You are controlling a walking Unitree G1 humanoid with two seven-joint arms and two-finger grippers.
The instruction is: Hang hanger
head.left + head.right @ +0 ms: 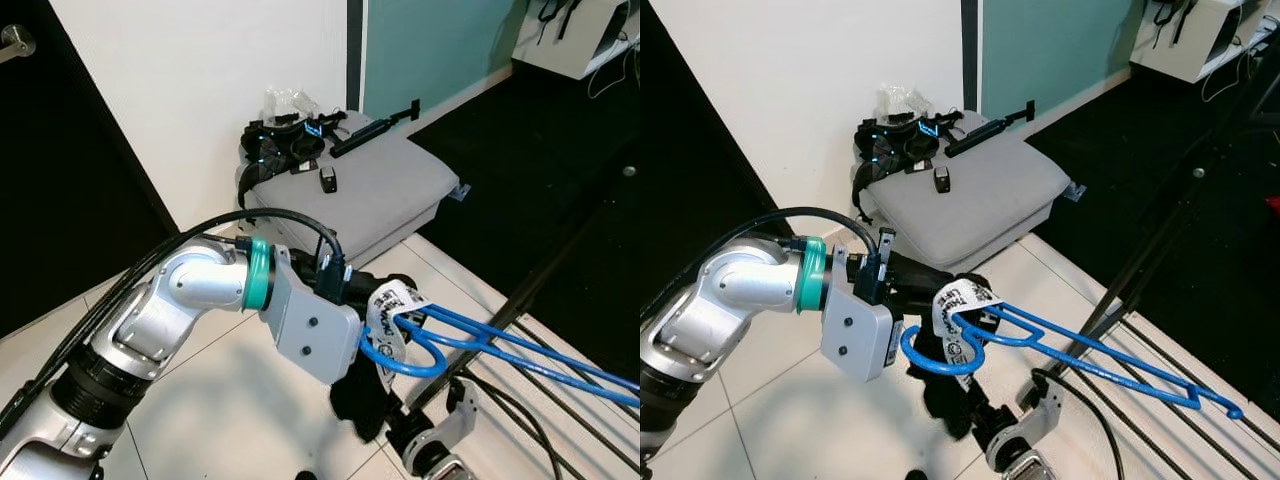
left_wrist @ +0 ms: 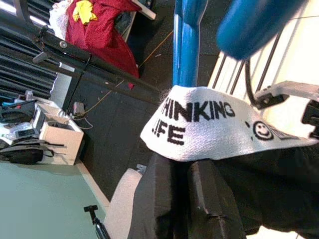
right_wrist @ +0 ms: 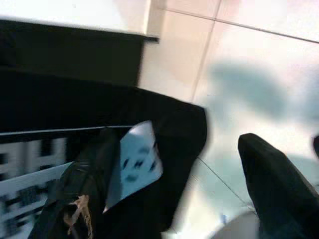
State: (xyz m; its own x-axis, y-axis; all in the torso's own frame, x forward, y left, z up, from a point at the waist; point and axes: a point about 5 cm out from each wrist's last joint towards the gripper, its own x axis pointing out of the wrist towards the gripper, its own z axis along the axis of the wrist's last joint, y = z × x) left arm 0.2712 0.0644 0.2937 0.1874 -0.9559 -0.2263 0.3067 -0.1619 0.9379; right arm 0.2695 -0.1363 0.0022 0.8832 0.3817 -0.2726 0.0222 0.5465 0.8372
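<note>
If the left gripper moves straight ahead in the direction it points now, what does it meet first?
Probably the black rails of the drying rack: the left gripper, holding the blue hanger, points along it toward them. Depth is unclear.

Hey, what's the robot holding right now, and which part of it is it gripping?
The left gripper holds the blue hanger near its hook end, through the black garment with a white printed band. The right gripper is open beside the garment.

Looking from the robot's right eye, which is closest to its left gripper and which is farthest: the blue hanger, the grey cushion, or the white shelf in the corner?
From the left gripper:
1. Blue hanger: its hook is right at the gripper, with a black and white cloth.
2. Grey cushion: on the floor beyond the gripper, by the wall.
3. White shelf: farthest, in the far right corner.
</note>
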